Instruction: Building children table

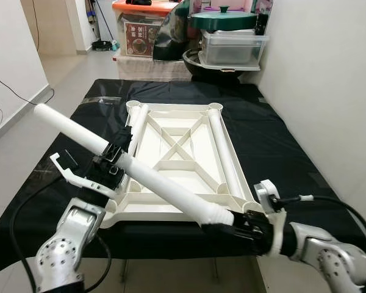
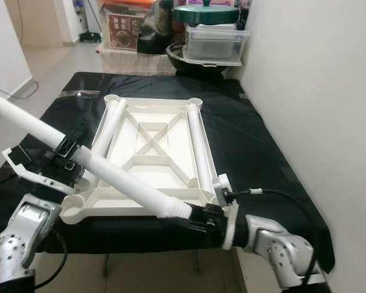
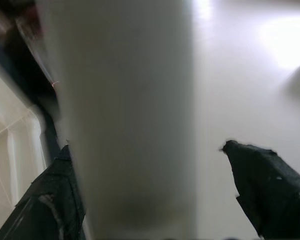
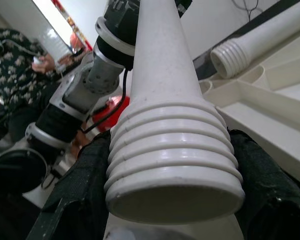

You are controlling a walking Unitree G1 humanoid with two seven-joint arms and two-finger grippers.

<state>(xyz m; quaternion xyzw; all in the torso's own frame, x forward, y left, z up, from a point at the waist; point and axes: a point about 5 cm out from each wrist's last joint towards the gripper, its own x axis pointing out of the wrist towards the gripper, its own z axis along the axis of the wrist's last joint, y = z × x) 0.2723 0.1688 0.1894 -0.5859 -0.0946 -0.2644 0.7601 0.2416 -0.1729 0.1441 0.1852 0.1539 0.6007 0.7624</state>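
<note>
**Leg in both grippers, not yet seated**

We hold one white table leg (image 1: 152, 177) diagonally above the upturned tabletop (image 1: 177, 152), which lies underside-up on the black-covered table (image 1: 274, 140). Two more legs rest inside the tabletop frame: one along its left rail (image 1: 138, 120), one along its right rail (image 1: 224, 152).

Step in hand, as we judge it: carrying a leg toward a corner socket. The near right socket (image 1: 247, 206) sits just beside the leg's threaded end; the far corner sockets look unfilled too.

Grip state:
- Right gripper (image 1: 235, 221) is clamped on the leg at its ribbed, threaded end (image 4: 175, 155). In the right wrist view the black fingers (image 4: 80, 195) press both sides of the thread.
- Left gripper (image 1: 113, 160) straddles the leg further up its shaft. In the left wrist view one finger (image 3: 55, 200) is against the leg, the other stands apart from it; whether this grip is tight we cannot tell.

Pose: left arm raised from the near left, wrist bent up toward the shaft; right arm reaches in low from the near right, forearm roughly level, along the table's near edge. The leg's plain end points up and away to our left.

Next move, in our estimate: tip the leg upright, threaded end down, line it over a socket, then turn it in. Thread alignment is the fussy part.

Boxes and a green-lidded pot (image 1: 222, 19) stand beyond the table.
</note>
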